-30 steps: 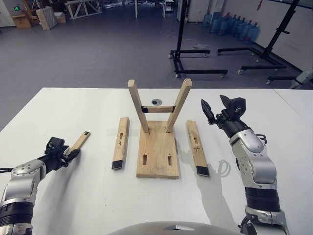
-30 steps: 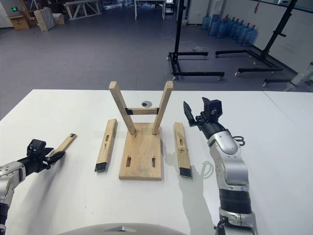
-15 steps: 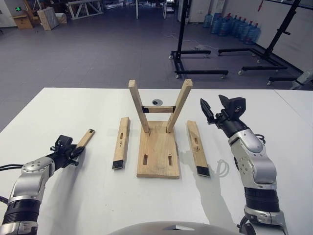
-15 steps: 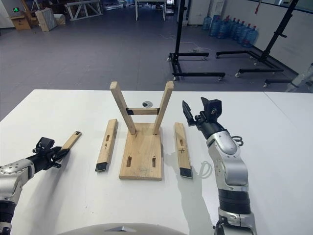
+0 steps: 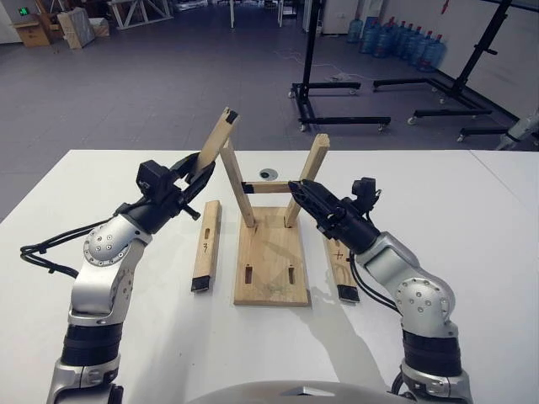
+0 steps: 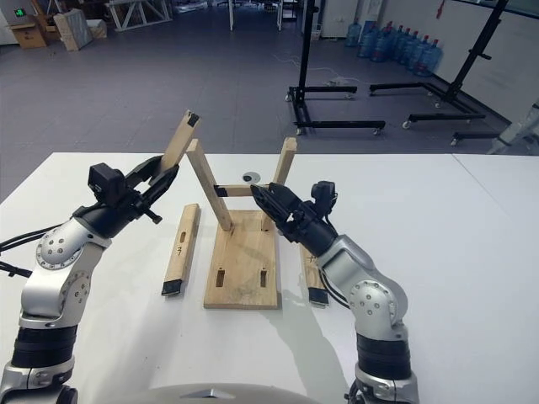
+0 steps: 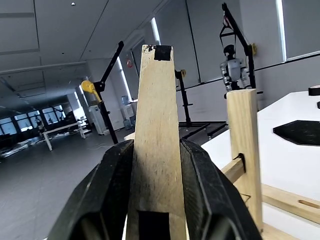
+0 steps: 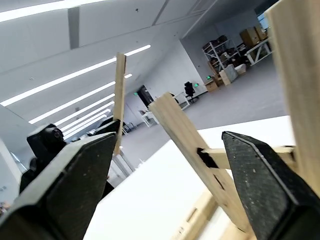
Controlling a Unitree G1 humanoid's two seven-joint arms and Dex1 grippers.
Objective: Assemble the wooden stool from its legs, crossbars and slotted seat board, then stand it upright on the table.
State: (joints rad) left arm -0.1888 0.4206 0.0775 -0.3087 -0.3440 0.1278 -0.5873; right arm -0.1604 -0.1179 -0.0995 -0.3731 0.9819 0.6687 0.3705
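Wooden seat board lies flat on our white desk, flanked by loose legs. Beyond, our right claw gapes beside two upright legs, and our left claw clamps a tilted bar aloft.

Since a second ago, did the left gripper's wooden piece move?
Yes. The wooden piece rose off the table in the left gripper and went right, past the flat leg, toward the upright leg.

Bright, even overhead strip lighting; soft short shadows across the white table
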